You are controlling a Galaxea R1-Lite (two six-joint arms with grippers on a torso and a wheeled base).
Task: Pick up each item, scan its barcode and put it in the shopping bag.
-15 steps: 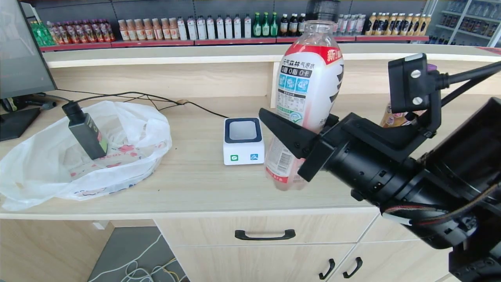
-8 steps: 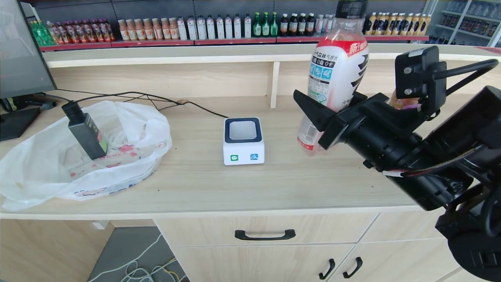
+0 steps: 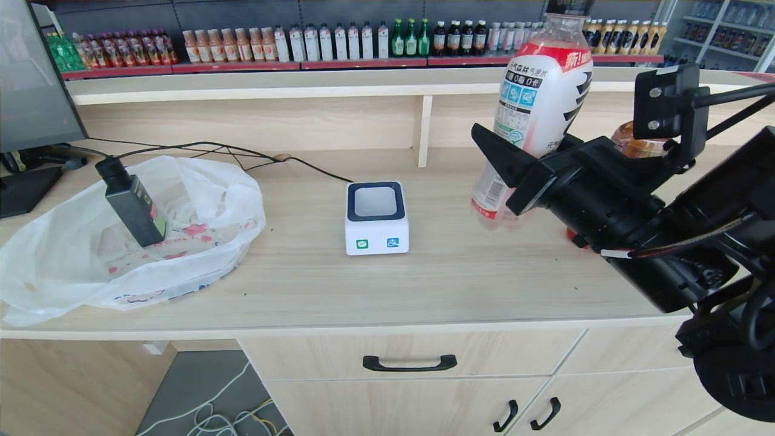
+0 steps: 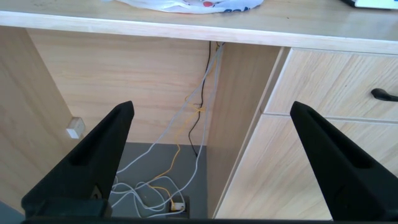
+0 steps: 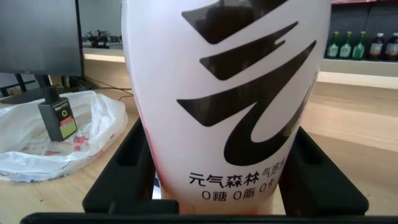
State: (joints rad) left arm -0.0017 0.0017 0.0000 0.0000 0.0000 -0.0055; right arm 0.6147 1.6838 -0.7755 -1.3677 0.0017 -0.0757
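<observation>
pink-and-white labelled bottle [image 3: 536,115] is held nearly upright over the right part of the counter [image 3: 436,284], clamped between the fingers of the right gripper [image 3: 516,162], well to the right of the white scanner [image 3: 376,218] at the counter's middle. the shopping bag [image 3: 200,200] is spread open at the left end, with a dark bottle [image 3: 130,203] leaned inside it. the left gripper [image 4: 211,168] is in front of the counter, above the height of its top, its fingers spread wide apart.

bag [image 3: 200,200]: we see it left on the counter [image 3: 460,272], flask [image 3: 130,203] inside.
scanner [image 3: 376,218]: mid-counter, right of the bag.
bottle [image 3: 536,103]: right of the scanner, above the counter, in our right gripper [image 3: 527,160].
</observation>
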